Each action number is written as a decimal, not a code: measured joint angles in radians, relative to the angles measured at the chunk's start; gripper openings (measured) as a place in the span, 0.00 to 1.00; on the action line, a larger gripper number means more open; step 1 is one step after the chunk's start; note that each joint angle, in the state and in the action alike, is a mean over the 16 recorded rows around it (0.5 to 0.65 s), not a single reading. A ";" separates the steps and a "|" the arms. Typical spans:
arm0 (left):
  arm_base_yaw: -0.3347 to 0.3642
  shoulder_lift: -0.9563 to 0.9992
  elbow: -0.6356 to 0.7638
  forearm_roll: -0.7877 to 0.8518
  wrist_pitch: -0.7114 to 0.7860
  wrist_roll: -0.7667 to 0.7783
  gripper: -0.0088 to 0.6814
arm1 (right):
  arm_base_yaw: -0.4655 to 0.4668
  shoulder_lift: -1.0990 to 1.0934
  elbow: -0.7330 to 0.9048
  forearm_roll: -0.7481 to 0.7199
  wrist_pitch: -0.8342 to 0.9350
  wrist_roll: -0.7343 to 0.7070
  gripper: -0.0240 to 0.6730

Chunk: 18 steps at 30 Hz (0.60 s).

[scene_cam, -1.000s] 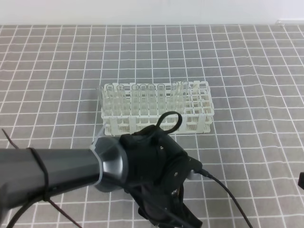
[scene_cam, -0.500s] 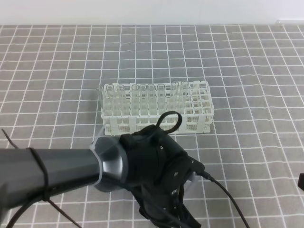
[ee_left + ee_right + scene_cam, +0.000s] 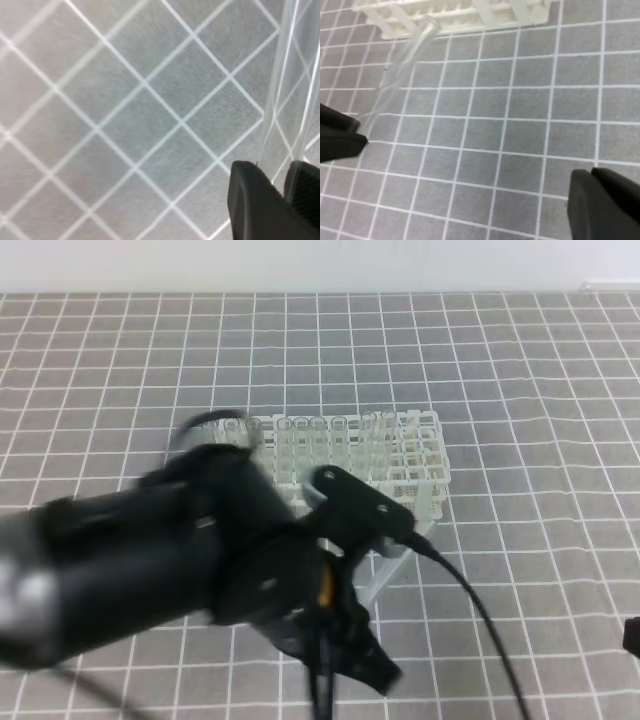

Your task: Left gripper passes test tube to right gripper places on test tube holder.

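Over the grey gridded surface (image 3: 560,370), the left end effector (image 3: 280,192) gripped the test tube (image 3: 292,85), ready for handover to the closed, empty right end effector (image 3: 592,175).

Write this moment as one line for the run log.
left gripper: shut on test tube, lifted | right gripper: shut, empty, apart | test tube holder: on table | handover: not yet

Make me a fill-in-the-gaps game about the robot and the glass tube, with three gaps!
1. The left gripper is shut on a see-through test ____.
2. The test tube holder on the checked cloth is coloured ____.
3. The right gripper is ____, holding nothing.

Missing words: tube; white; shut
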 joint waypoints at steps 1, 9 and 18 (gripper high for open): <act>0.000 -0.034 0.023 0.008 -0.018 -0.008 0.08 | 0.000 0.006 -0.010 0.003 0.013 -0.002 0.02; 0.000 -0.337 0.286 0.108 -0.214 -0.152 0.07 | 0.004 0.110 -0.094 0.112 0.095 -0.082 0.02; 0.000 -0.654 0.615 0.411 -0.451 -0.574 0.09 | 0.125 0.315 -0.199 0.266 0.084 -0.206 0.02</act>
